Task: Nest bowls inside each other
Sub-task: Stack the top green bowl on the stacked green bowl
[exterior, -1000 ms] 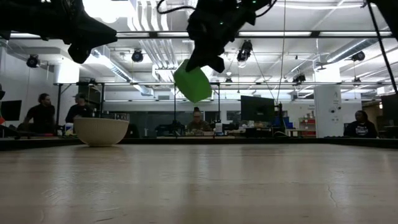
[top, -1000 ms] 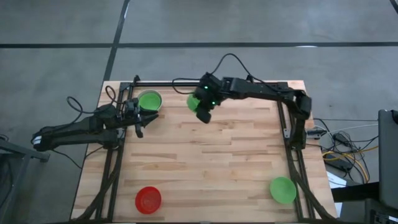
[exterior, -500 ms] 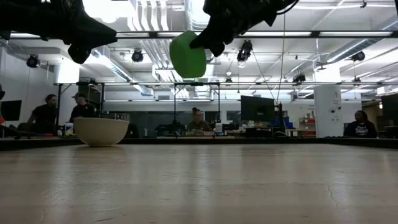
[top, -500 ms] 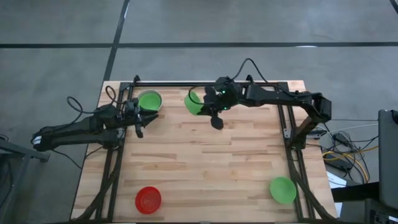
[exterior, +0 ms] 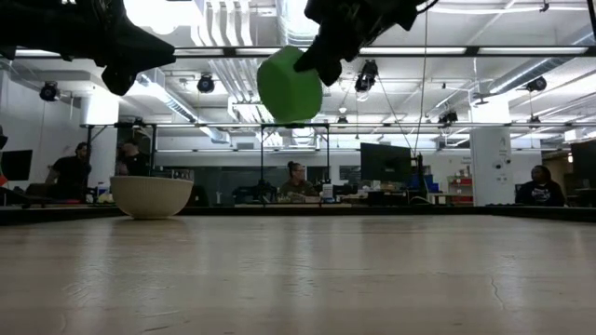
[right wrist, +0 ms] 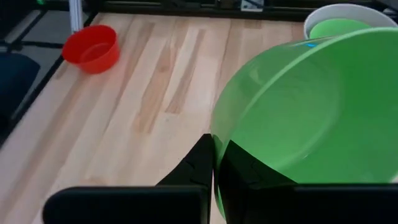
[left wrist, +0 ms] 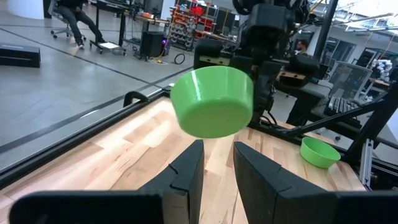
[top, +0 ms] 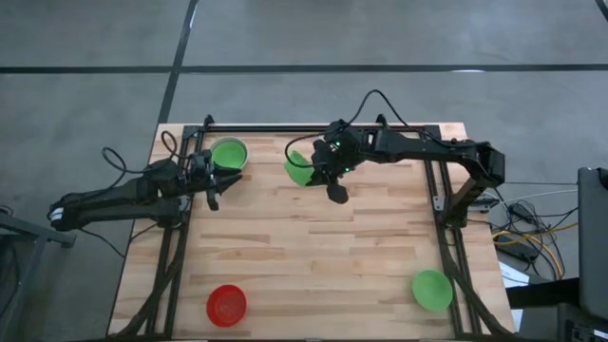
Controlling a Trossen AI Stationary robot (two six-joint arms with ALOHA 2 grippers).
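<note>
High view: green bowl (top: pixel 297 167) is carried in the air near the counter's far edge, pinched at its rim by the right gripper (top: pixel 318 171), fingers clenched on the wall. Low view shows it well above the counter (exterior: pixel 298 279), tilted, bottom facing the camera, likely so it can be tipped into the stack. The target looks like the whitish-grey bowl (top: pixel 229 153), which already has a green one nested inside; it sits on the counter toward the left arm's side, apart from the carried bowl. Left gripper (top: pixel 211 180) hovers just beside that stack, fingers part open and grasping nothing, probably waiting clear of the drop. Red bowl (top: pixel 226 304) and a third green bowl (top: pixel 432 290) wait at the near corners, well apart, not yet nested. Next move needs the carried bowl centred over the stack.
</note>
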